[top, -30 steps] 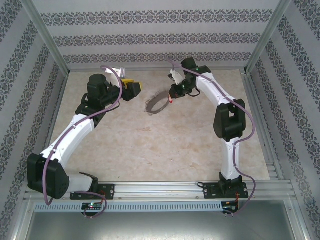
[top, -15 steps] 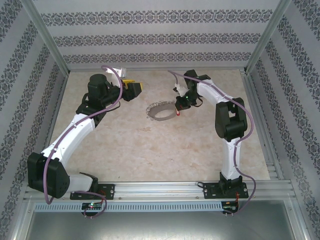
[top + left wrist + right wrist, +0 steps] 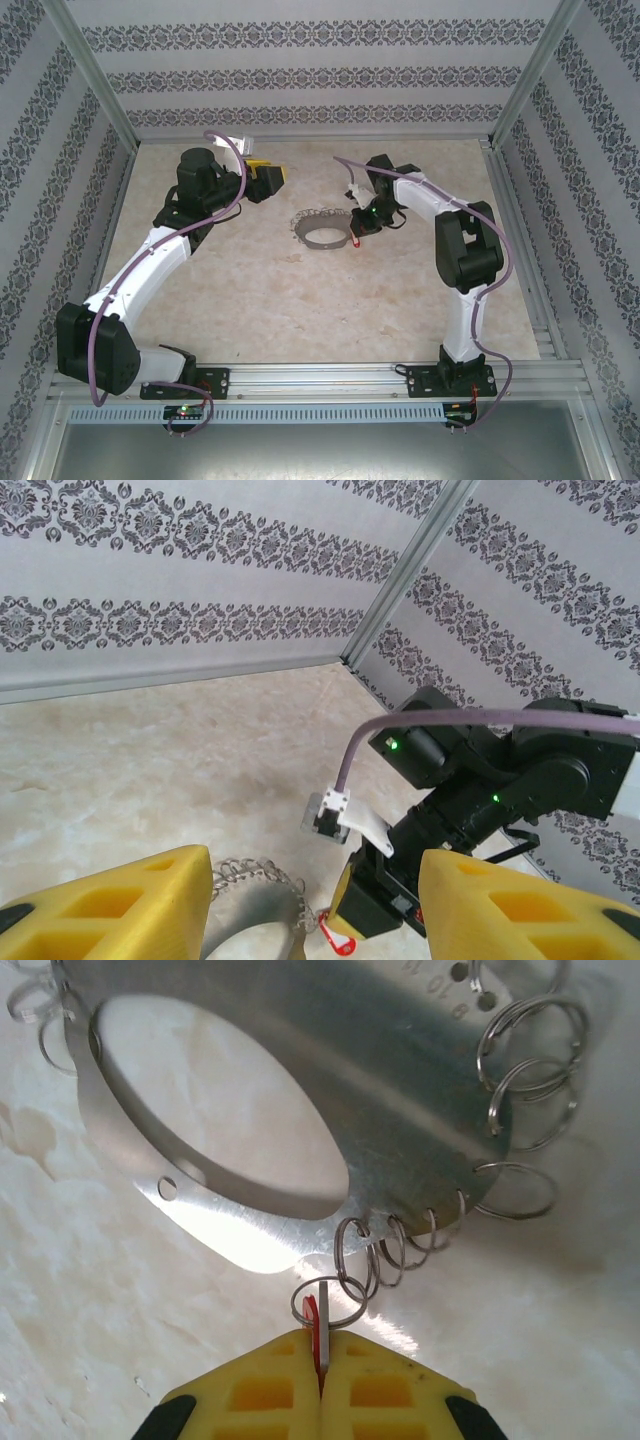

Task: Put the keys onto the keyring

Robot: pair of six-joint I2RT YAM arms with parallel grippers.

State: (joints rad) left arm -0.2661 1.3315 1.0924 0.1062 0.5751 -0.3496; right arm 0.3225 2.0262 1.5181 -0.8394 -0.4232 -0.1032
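My right pincer grips the key edge-on, its long axis running straight out ahead, tip toward the keyring; my left pincer stands open.

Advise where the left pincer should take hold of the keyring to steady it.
Probably the keyring at its left arc, nearest the open left pincer and opposite the right pincer pinching the key. Its band appears to lie flat as a broad plate, so come down from above, one finger inside, one outside.
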